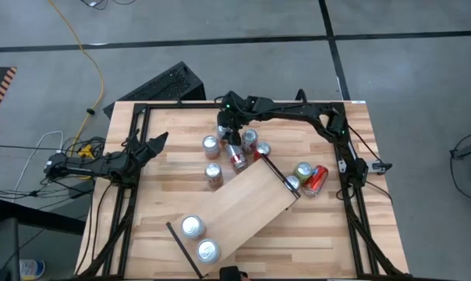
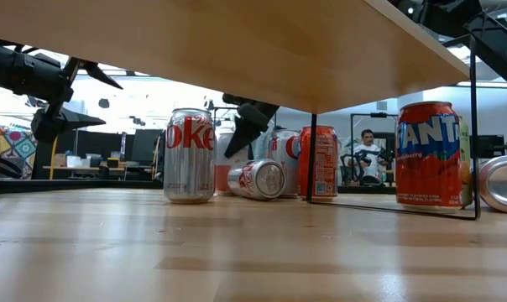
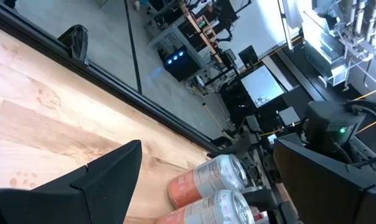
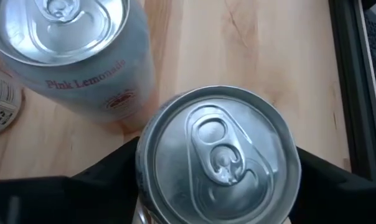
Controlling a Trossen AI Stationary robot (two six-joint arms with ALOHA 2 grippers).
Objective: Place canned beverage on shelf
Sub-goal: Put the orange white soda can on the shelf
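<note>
The pale wood shelf (image 1: 243,204) stands slantwise on the table's near half, raised on thin black end frames (image 2: 474,134). Two silver-topped cans (image 1: 191,226) (image 1: 208,250) stand on its near left end. My right gripper (image 1: 229,130) points down among the cans at the table's far middle and is closing on a silver-topped can (image 4: 219,155). A pink lemonade can (image 4: 70,43) stands close beside it. My left gripper (image 1: 159,144) is open and empty over the table's left part, and it also shows in the left wrist view (image 3: 216,186). My right gripper is about to pinch the upright can's side wall just below its rim (image 4: 144,168) between its two fingers, one on each side. The fingers come from above, pointing down. Whether the can's base is on the table I cannot tell.
Several loose cans stand or lie around the shelf's far end: a Coke can (image 2: 190,155), a can on its side (image 2: 258,179), an orange can (image 2: 319,161), a Fanta can (image 2: 428,153) and a red can lying at the right (image 1: 316,179). The shelf's middle is bare.
</note>
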